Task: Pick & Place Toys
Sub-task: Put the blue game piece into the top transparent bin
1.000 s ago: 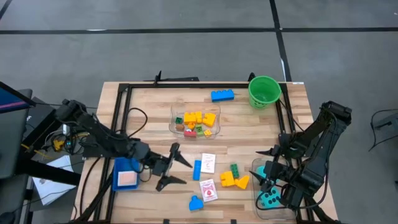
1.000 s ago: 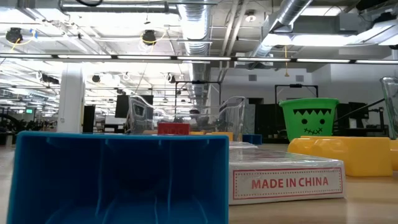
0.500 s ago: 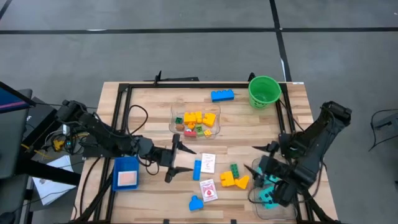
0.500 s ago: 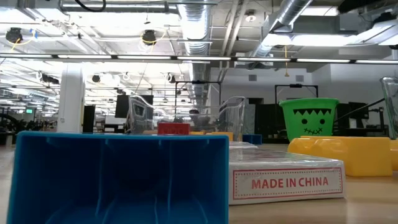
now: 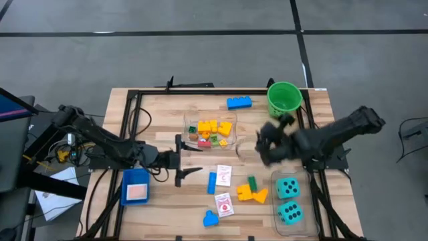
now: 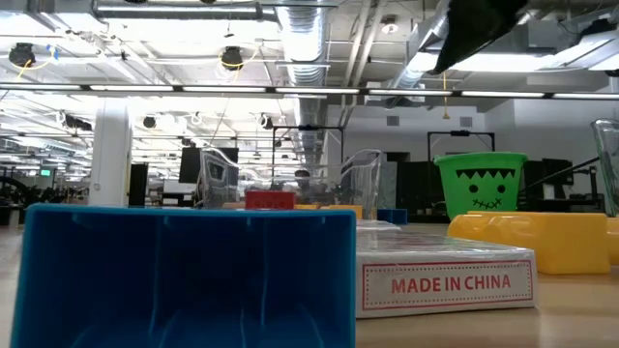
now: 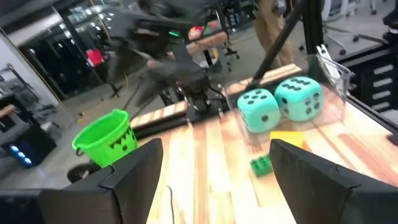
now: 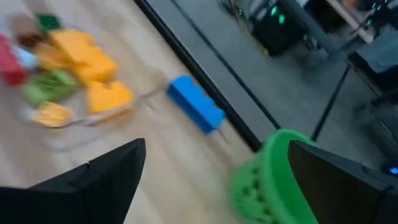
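My left gripper (image 5: pixel 189 159) is open and empty, high over the table left of centre, between the blue tray (image 5: pixel 136 187) and a white-and-red card (image 5: pixel 224 175). My right gripper (image 5: pixel 266 143) is open and empty, above the table right of the clear tub of mixed bricks (image 5: pixel 210 130). Two teal dice (image 5: pixel 287 188) (image 5: pixel 291 213) sit in a clear tub at the near right; they also show in the left wrist view (image 7: pixel 261 109). Loose on the table are a blue brick (image 5: pixel 212 182), a green brick (image 5: pixel 252 182), yellow bricks (image 5: pixel 251 194) and a second card (image 5: pixel 225 205).
A green bucket (image 5: pixel 283 98) stands at the far right, with a blue brick (image 5: pixel 239 102) left of it. A blue piece (image 5: pixel 210 218) lies near the front edge. A black frame (image 5: pixel 130 120) runs along the table's sides.
My right gripper has risen from the dice tub at the near right and swung fast toward the far edge and the table's middle. Both dice now show uncovered in the tub. My left gripper has gone a little toward the far edge, still open.
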You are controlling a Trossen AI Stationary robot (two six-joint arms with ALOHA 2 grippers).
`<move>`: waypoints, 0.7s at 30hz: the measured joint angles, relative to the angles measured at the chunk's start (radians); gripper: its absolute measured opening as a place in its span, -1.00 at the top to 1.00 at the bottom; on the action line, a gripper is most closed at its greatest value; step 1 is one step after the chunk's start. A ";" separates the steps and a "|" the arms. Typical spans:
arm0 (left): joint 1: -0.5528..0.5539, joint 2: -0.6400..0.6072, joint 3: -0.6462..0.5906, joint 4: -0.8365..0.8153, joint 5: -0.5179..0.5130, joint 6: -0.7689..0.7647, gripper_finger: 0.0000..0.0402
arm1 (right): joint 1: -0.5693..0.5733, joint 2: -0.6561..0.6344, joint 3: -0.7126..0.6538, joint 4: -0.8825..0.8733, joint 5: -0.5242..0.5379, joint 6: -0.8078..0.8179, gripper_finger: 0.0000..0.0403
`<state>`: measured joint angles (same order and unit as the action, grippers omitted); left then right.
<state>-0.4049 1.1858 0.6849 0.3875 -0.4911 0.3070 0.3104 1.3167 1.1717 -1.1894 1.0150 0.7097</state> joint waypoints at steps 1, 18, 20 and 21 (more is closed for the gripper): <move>0.000 -0.019 0.000 -0.029 0.000 -0.016 -0.44 | -0.059 -0.021 0.007 0.032 -0.034 -0.091 -0.91; 0.000 -0.086 0.000 -0.172 0.000 -0.106 -0.44 | -0.989 0.027 0.192 0.301 -1.120 -1.238 -0.91; 0.000 -0.086 0.000 -0.172 0.000 -0.106 -0.44 | -1.030 0.100 0.238 0.281 -1.121 -1.267 -0.91; 0.000 -0.086 0.000 -0.172 0.000 -0.106 -0.44 | -1.042 0.135 0.260 0.277 -1.121 -1.277 -0.91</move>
<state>-0.4046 1.1000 0.6849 0.2157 -0.4915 0.2011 -0.7316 1.4514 1.4319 -0.9123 -0.1064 -0.5673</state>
